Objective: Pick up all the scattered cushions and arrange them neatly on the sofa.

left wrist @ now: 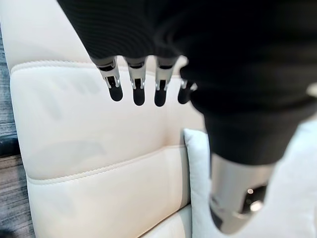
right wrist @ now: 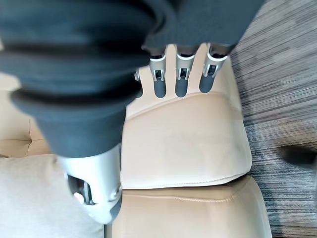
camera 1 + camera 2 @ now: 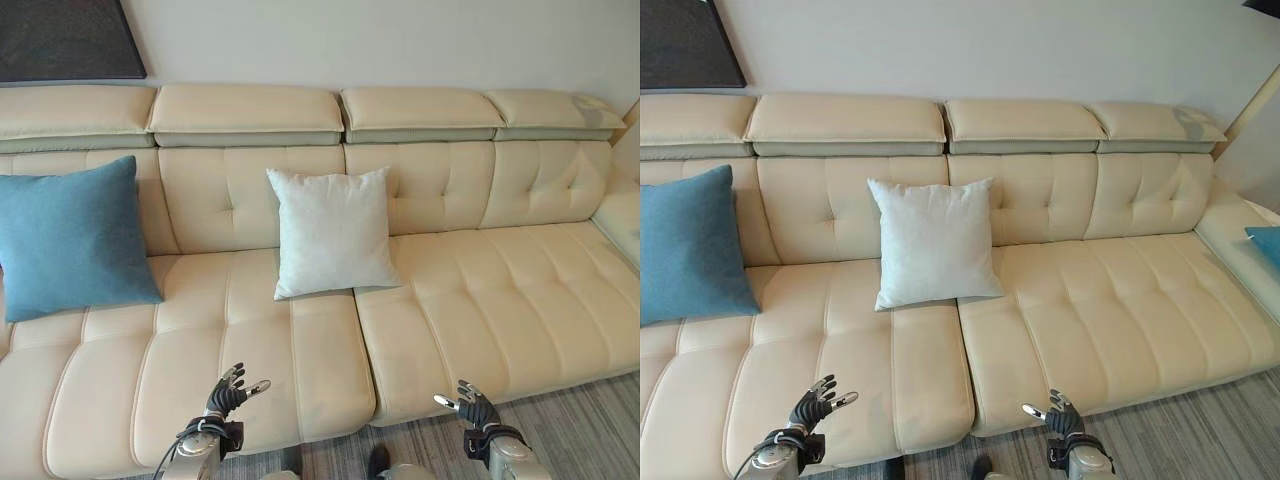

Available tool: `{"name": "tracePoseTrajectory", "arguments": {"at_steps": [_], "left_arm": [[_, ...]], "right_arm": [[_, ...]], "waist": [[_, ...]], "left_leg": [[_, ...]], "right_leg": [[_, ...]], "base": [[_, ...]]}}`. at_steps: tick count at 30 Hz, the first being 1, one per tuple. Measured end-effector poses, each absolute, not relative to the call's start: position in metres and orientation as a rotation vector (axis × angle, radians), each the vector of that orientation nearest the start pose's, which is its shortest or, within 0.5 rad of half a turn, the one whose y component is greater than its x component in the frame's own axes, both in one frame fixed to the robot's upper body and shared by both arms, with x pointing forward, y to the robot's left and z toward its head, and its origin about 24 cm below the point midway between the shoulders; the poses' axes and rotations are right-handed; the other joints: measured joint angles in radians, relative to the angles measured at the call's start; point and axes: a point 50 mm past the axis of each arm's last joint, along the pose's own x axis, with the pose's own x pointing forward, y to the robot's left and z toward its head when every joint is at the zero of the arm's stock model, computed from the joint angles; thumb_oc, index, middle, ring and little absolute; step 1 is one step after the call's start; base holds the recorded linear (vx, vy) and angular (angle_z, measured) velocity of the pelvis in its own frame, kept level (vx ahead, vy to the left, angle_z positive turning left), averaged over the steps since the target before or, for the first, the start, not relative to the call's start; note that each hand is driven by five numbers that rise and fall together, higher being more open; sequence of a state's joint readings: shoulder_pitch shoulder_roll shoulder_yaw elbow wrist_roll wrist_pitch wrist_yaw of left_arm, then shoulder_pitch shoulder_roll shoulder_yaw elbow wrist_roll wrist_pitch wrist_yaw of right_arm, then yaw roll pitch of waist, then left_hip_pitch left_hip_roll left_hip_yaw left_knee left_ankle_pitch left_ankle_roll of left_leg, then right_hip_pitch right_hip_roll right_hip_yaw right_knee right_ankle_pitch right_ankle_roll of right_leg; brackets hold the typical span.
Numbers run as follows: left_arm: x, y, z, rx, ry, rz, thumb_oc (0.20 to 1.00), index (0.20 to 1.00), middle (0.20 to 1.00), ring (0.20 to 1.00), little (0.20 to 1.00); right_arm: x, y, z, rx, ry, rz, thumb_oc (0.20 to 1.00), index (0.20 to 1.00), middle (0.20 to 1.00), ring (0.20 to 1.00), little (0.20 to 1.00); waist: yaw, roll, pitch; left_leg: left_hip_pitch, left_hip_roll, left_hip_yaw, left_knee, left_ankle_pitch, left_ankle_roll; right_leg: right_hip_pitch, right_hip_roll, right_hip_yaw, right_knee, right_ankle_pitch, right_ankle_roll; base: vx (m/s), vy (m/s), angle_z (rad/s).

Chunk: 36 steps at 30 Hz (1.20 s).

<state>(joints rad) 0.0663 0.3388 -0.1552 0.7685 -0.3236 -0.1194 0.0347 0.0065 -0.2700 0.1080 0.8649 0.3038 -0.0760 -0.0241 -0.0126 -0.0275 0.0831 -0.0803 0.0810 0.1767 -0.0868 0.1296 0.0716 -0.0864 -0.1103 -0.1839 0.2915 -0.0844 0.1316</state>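
Both robot hands, the left robot hand (image 3: 228,392) and the right robot hand (image 3: 470,405), are held low at the front edge of the sofa (image 3: 470,300), fingers relaxed and empty. The white cushion (image 3: 330,232) is propped upright against the sofa's backrest, nearer the left robot hand, with bare seat between. A blue cushion (image 3: 72,238) leans at the sofa's left end and another blue cushion (image 3: 1266,242) is glimpsed at its far right end.

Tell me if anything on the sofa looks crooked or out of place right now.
Mostly tidy. The white cushion and blue cushion lean upright against the backrest. One oddity: another blue cushion lies at the sofa's far right end, apart from the others. Both the left hand and right hand hold nothing.
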Motion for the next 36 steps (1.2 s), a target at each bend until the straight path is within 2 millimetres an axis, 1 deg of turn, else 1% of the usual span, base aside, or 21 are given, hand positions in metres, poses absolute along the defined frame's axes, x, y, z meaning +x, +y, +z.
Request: {"name": "tracePoseTrajectory", "arguments": {"at_steps": [1,3,5,7,9,11,12,14,15,16,17,18,20,21,23,24,26,27,28,30,36], "left_arm": [[0.154,0.251,-0.111,0.104,0.754,0.168,1.000,1.000,1.000,1.000,1.000],[0.149,0.256,-0.115,0.113,0.786,0.187,1.000,1.000,1.000,1.000,1.000],[0.140,0.248,-0.125,0.080,0.836,0.196,1.000,1.000,1.000,1.000,1.000],[0.133,0.244,-0.128,0.069,0.857,0.197,1.000,1.000,1.000,1.000,1.000],[0.130,0.240,-0.130,0.061,0.862,0.192,1.000,1.000,1.000,1.000,1.000],[0.138,0.235,-0.127,0.048,0.836,0.181,1.000,1.000,1.000,1.000,1.000],[0.134,0.233,-0.129,0.042,0.843,0.178,1.000,1.000,1.000,1.000,1.000],[0.143,0.229,-0.125,0.034,0.810,0.166,1.000,1.000,1.000,1.000,1.000],[0.145,0.229,-0.124,0.034,0.801,0.165,1.000,1.000,1.000,1.000,1.000],[0.144,0.229,-0.124,0.034,0.805,0.166,1.000,1.000,1.000,1.000,1.000],[0.143,0.231,-0.124,0.036,0.809,0.171,1.000,1.000,1.000,1.000,1.000],[0.143,0.232,-0.124,0.036,0.809,0.173,1.000,1.000,1.000,1.000,1.000],[0.145,0.232,-0.123,0.035,0.803,0.174,1.000,1.000,1.000,1.000,1.000],[0.147,0.232,-0.122,0.035,0.798,0.173,1.000,1.000,1.000,1.000,1.000],[0.150,0.231,-0.121,0.033,0.789,0.172,1.000,1.000,1.000,1.000,1.000],[0.149,0.230,-0.122,0.030,0.790,0.169,1.000,1.000,1.000,1.000,1.000],[0.149,0.229,-0.122,0.029,0.791,0.162,1.000,1.000,1.000,1.000,1.000],[0.149,0.228,-0.122,0.028,0.793,0.158,1.000,1.000,1.000,1.000,1.000],[0.144,0.227,-0.122,0.023,0.795,0.151,1.000,1.000,1.000,1.000,1.000],[0.141,0.226,-0.123,0.022,0.802,0.146,1.000,1.000,1.000,1.000,1.000],[0.138,0.224,-0.124,0.022,0.811,0.137,1.000,1.000,1.000,1.000,1.000]], "right_arm": [[0.167,-0.231,-0.117,-0.027,0.777,-0.164,1.000,1.000,1.000,1.000,1.000],[0.169,-0.231,-0.117,-0.027,0.774,-0.163,1.000,1.000,1.000,1.000,1.000],[0.168,-0.235,-0.117,-0.030,0.781,-0.174,1.000,1.000,1.000,1.000,1.000],[0.162,-0.234,-0.121,-0.037,0.808,-0.163,1.000,1.000,1.000,1.000,1.000],[0.158,-0.236,-0.122,-0.050,0.821,-0.151,1.000,1.000,1.000,1.000,1.000],[0.158,-0.240,-0.117,-0.055,0.794,-0.153,1.000,1.000,1.000,1.000,1.000],[0.159,-0.242,-0.115,-0.065,0.783,-0.148,1.000,1.000,1.000,1.000,1.000],[0.163,-0.246,-0.111,-0.081,0.762,-0.145,1.000,1.000,1.000,1.000,1.000],[0.166,-0.246,-0.108,-0.087,0.750,-0.138,1.000,1.000,1.000,1.000,1.000],[0.168,-0.246,-0.106,-0.094,0.737,-0.130,1.000,1.000,1.000,1.000,1.000],[0.176,-0.244,-0.102,-0.109,0.717,-0.107,1.000,1.000,1.000,1.000,1.000],[0.177,-0.244,-0.101,-0.115,0.714,-0.098,1.000,1.000,1.000,1.000,1.000],[0.178,-0.245,-0.100,-0.117,0.711,-0.096,1.000,1.000,1.000,1.000,1.000],[0.177,-0.245,-0.101,-0.118,0.718,-0.092,1.000,1.000,1.000,1.000,1.000],[0.178,-0.245,-0.101,-0.120,0.719,-0.087,1.000,1.000,1.000,1.000,1.000],[0.177,-0.245,-0.101,-0.123,0.719,-0.080,1.000,1.000,1.000,1.000,1.000],[0.177,-0.246,-0.101,-0.122,0.720,-0.077,1.000,1.000,1.000,1.000,1.000],[0.175,-0.245,-0.102,-0.118,0.727,-0.076,1.000,1.000,1.000,1.000,1.000],[0.168,-0.244,-0.105,-0.105,0.738,-0.077,1.000,1.000,1.000,1.000,1.000],[0.164,-0.244,-0.106,-0.102,0.746,-0.077,1.000,1.000,1.000,1.000,1.000],[0.160,-0.242,-0.109,-0.097,0.759,-0.080,1.000,1.000,1.000,1.000,1.000]], "waist": [[0.001,-0.015,-0.005],[0.001,-0.049,-0.008],[0.008,-0.020,0.002],[0.013,-0.003,-0.003],[0.017,0.008,-0.002],[0.005,0.016,0.001],[0.015,0.024,0.005],[0.016,0.021,0.029],[0.019,0.014,0.034],[0.027,0.001,0.039],[0.023,-0.020,0.044],[0.021,-0.030,0.047],[0.013,-0.020,0.047],[0.005,-0.017,0.049],[-0.001,-0.012,0.051],[-0.002,0.001,0.049],[-0.002,0.010,0.049],[-0.004,0.008,0.049],[-0.003,0.013,0.041],[-0.015,0.004,0.029],[-0.013,0.039,-0.006]], "left_leg": [[0.001,-0.009,0.000,0.005,0.004,-0.006],[-0.002,-0.032,0.003,0.005,0.014,-0.035],[-0.005,-0.005,0.014,0.005,0.027,-0.076],[-0.008,0.014,0.011,0.006,0.051,-0.099],[-0.013,0.045,-0.009,0.010,0.080,-0.117],[-0.040,0.066,-0.038,0.039,0.092,-0.136],[-0.045,0.074,-0.057,0.041,0.105,-0.149],[-0.062,0.082,-0.119,0.031,0.206,-0.230],[-0.062,0.081,-0.146,0.013,0.242,-0.243],[-0.053,0.064,-0.173,0.017,0.236,-0.250],[-0.047,0.019,-0.172,0.100,0.127,-0.245],[-0.034,-0.004,-0.166,0.150,0.052,-0.223],[0.020,-0.029,-0.163,0.186,-0.026,-0.171],[0.038,-0.032,-0.162,0.179,-0.049,-0.150],[0.068,-0.035,-0.167,0.140,-0.050,-0.148],[0.087,-0.030,-0.172,0.111,-0.049,-0.147],[0.085,-0.021,-0.169,0.093,-0.069,-0.124],[0.085,-0.018,-0.166,0.078,-0.077,-0.126],[0.109,-0.021,-0.133,0.006,-0.078,-0.113],[0.114,-0.032,-0.132,-0.003,-0.077,-0.113],[0.118,-0.040,-0.115,-0.002,-0.066,-0.098]], "right_leg": [[0.064,-0.003,0.022,-0.069,0.002,0.014],[0.137,-0.010,0.037,-0.198,0.002,0.009],[0.174,0.018,0.034,-0.304,0.025,-0.031],[0.196,0.052,0.045,-0.356,0.051,-0.039],[0.208,0.094,0.043,-0.376,0.064,-0.063],[0.206,0.111,0.020,-0.372,0.055,-0.082],[0.208,0.131,0.015,-0.366,0.059,-0.089],[0.199,0.135,-0.021,-0.347,0.058,-0.125],[0.191,0.130,-0.025,-0.342,0.064,-0.145],[0.187,0.118,-0.022,-0.349,0.057,-0.165],[0.174,0.085,-0.020,-0.354,0.085,-0.190],[0.165,0.070,-0.014,-0.353,0.092,-0.193],[0.171,0.063,-0.010,-0.354,0.118,-0.164],[0.171,0.063,-0.010,-0.356,0.120,-0.165],[0.172,0.067,-0.010,-0.361,0.116,-0.171],[0.171,0.076,-0.002,-0.379,0.120,-0.145],[0.167,0.086,0.004,-0.379,0.125,-0.138],[0.163,0.086,0.009,-0.379,0.128,-0.134],[0.158,0.078,0.015,-0.378,0.139,-0.122],[0.160,0.065,0.016,-0.379,0.141,-0.116],[0.150,0.053,0.021,-0.379,0.148,-0.101]], "base": [[-0.07,-0.102,-0.12],[-0.20,-0.200,-0.11],[-0.27,-0.282,-0.18],[-0.21,-0.225,-0.14],[-0.35,-0.271,0.18],[-0.43,-0.285,0.35],[-0.44,-0.227,0.38],[-0.31,-0.131,0.39],[-0.09,-0.031,0.03],[-0.18,-0.074,-0.14],[-0.14,-0.061,-0.24],[-0.15,-0.064,-0.18],[-0.04,-0.012,0.01],[-0.01,0.005,0.13],[-0.01,0.008,0.04],[0.00,0.027,-0.06],[-0.02,0.092,0.02],[-0.03,0.171,0.00],[-0.02,0.114,0.08],[-0.02,0.104,0.06],[-0.06,0.154,-0.08]]}}
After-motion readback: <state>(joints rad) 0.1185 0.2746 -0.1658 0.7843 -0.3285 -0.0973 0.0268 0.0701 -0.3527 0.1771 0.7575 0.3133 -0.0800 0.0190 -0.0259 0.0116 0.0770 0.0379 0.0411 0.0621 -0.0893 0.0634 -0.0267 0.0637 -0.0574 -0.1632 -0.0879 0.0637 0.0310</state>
